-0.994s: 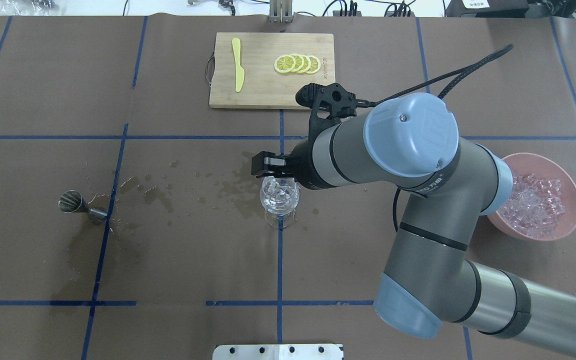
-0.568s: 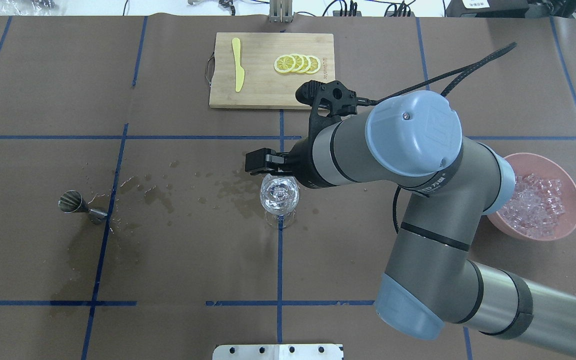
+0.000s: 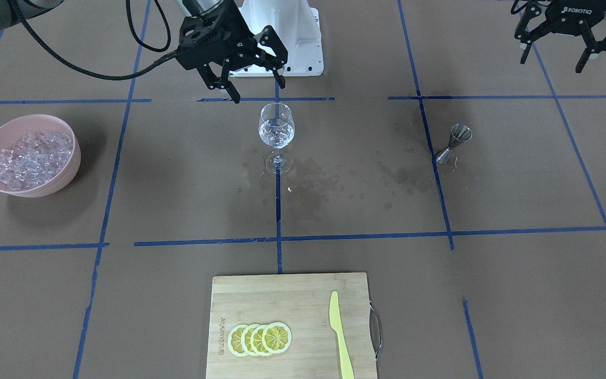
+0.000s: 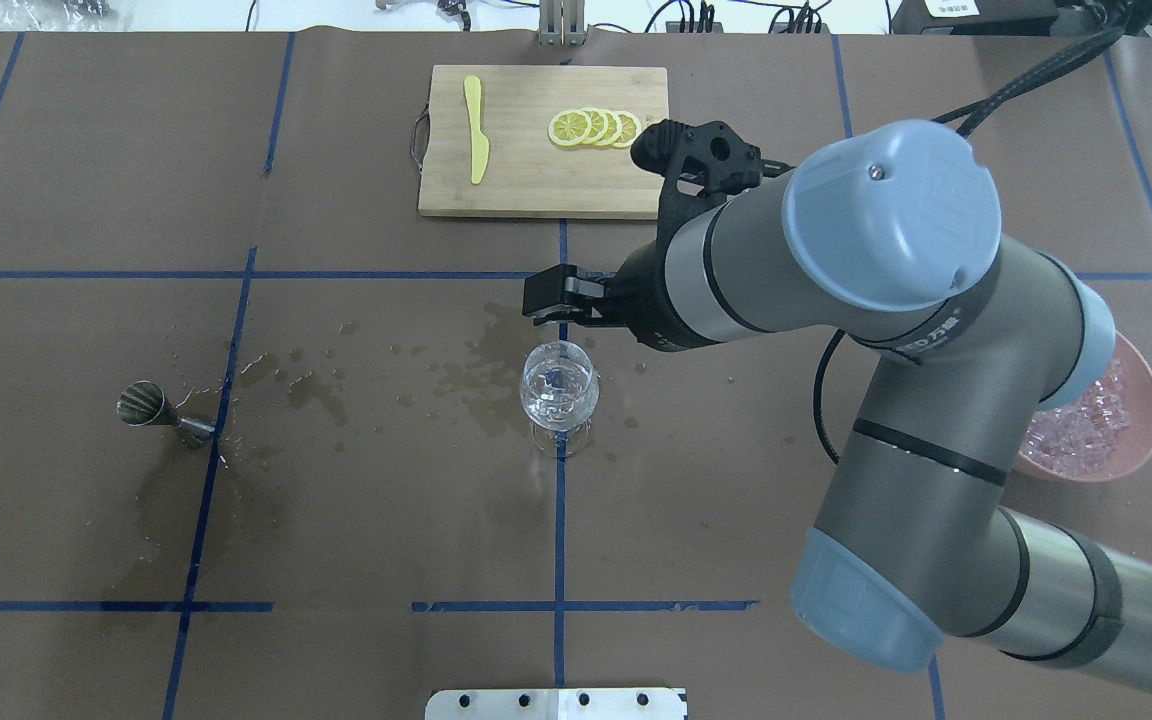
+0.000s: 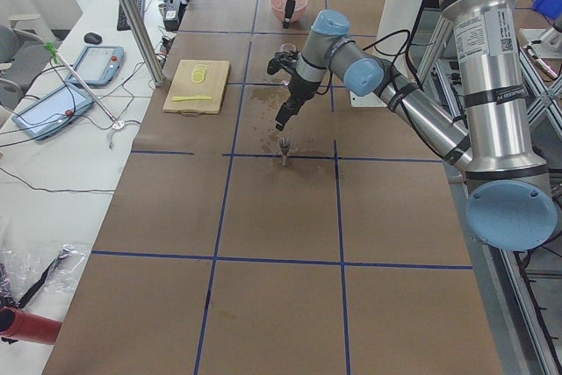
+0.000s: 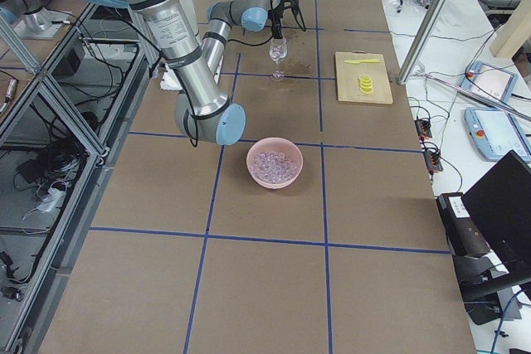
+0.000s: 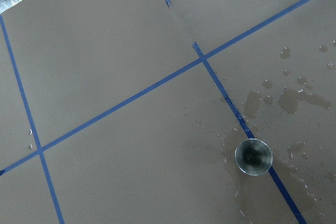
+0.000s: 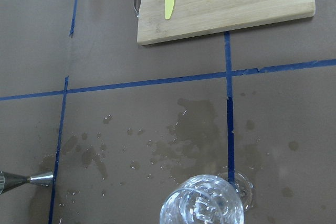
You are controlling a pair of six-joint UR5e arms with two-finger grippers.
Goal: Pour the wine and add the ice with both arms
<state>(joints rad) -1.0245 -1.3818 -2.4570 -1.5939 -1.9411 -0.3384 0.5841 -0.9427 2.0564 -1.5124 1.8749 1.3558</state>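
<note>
My right end effector (image 3: 259,90) has just moved off the wine glass (image 3: 276,129). A second ago it hung right over the rim. Now the glass stands below it and a bit off to one side. Its fingers are spread apart and hold nothing. Some ice (image 8: 202,207) sits in the glass, so I think this drop is done. More cubes (image 3: 28,158) wait in the pink bowl (image 3: 45,188), well off to its right on the counter (image 3: 177,210). My left end effector (image 3: 554,55) hangs high, fingers apart too, with the metal measuring cup (image 3: 453,141) below it. I may fetch more ice next.
</note>
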